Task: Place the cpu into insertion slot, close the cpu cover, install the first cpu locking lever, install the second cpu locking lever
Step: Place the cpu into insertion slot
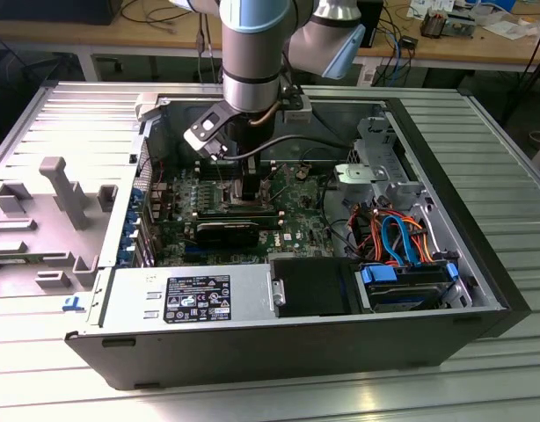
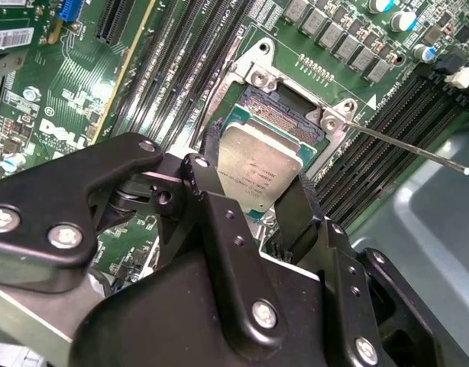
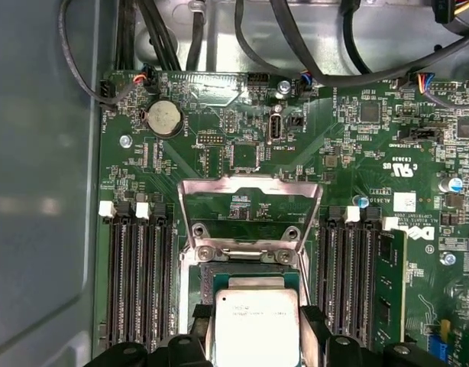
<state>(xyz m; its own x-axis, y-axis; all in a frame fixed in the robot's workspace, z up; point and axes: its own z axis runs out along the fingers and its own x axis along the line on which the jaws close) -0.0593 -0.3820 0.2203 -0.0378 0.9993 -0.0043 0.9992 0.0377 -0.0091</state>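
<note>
The gripper point(image 2: 253, 180) clamped the cpu point(image 3: 254, 317) over the slot point(image 2: 284, 115), seemingly not yet seated, mid-motherboard point(image 3: 219, 153); the cover point(image 3: 250, 183) stood raised at the slot's edge.

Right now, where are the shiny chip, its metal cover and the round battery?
the cpu point(image 3: 256, 317), first wrist view, middle of its silver top.
the cpu cover point(image 3: 250, 183), first wrist view, outer bar of its frame.
the round battery point(image 3: 163, 117), first wrist view, its centre.

Ribbed metal table point(image 1: 481, 141): open PC tower case point(image 1: 252, 352) lying on its side, grey slotted fixture plate point(image 1: 32, 255) just beside it.
</note>
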